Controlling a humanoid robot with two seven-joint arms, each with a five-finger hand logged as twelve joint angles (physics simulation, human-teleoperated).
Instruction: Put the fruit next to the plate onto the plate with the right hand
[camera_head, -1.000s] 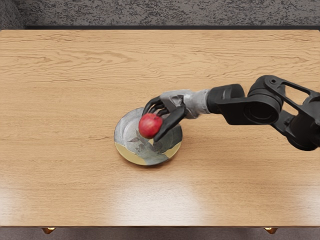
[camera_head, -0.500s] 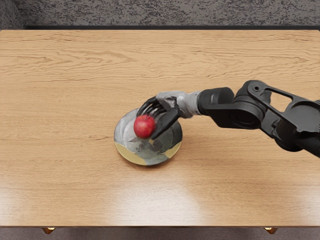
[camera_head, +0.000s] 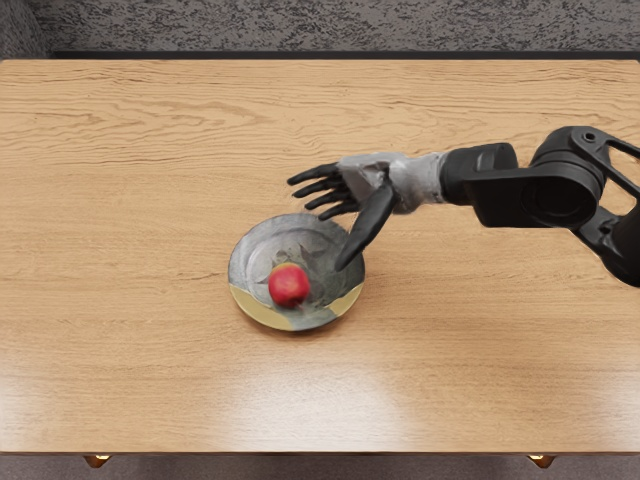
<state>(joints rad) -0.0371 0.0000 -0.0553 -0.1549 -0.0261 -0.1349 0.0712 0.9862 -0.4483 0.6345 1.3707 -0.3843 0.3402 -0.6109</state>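
Over table (camera_head: 150, 200), right hand (camera_head: 348, 192) splayed, empty

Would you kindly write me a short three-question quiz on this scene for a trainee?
1. True or false: the fruit lies on the plate.
2. The right hand is: A) shut on the fruit; B) open, holding nothing; C) out of view.
3. Fill in: the fruit's colour is ___.
Key: 1 true; 2 B; 3 red.
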